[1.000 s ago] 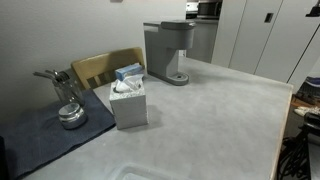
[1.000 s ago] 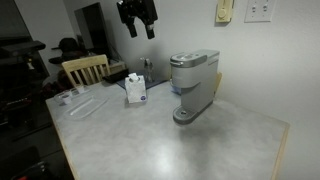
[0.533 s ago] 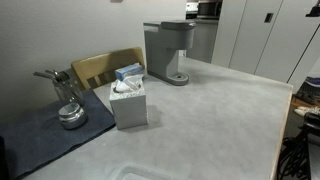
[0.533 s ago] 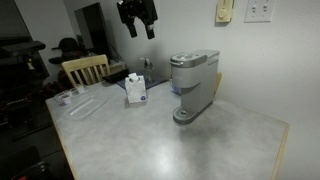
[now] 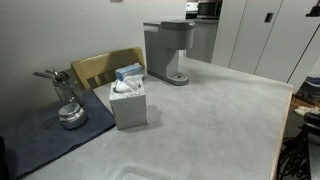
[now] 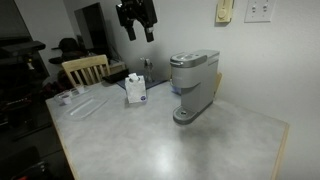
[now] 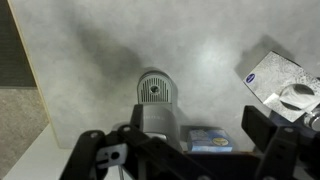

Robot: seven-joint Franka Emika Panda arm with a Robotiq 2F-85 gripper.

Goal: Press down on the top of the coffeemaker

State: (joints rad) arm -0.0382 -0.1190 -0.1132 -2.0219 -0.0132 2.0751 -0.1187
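The black 2-finger gripper (image 6: 139, 34) hangs released, its fingers (image 6: 128, 32) spread apart and pointing straight down, with nothing between them. It is high over the table and well clear of everything on it. Only the wrist shows in an exterior view, entering from the top edge; the rest of the arm is out of frame. In the wrist view, both fingers frame the bottom corners and the camera looks down from above.

Below it, the tall grey boxy coffeemaker with a darker flat overhanging top (image 6: 194, 82) stands upright, its long axis vertical, near the far edge of the mottled grey tabletop (image 6: 170, 145) by the wall. In both exterior views its round silver drip tray (image 5: 177, 78) juts out from the base towards the middle of the table. In the wrist view, that tray (image 7: 153, 89) points to the top of the picture, with the machine's top just below it.

Beside the coffeemaker, apart from it, sits a grey cube tissue box with a blue label (image 6: 136, 89). A light wooden chair (image 5: 101, 68) stands beyond the table edge.
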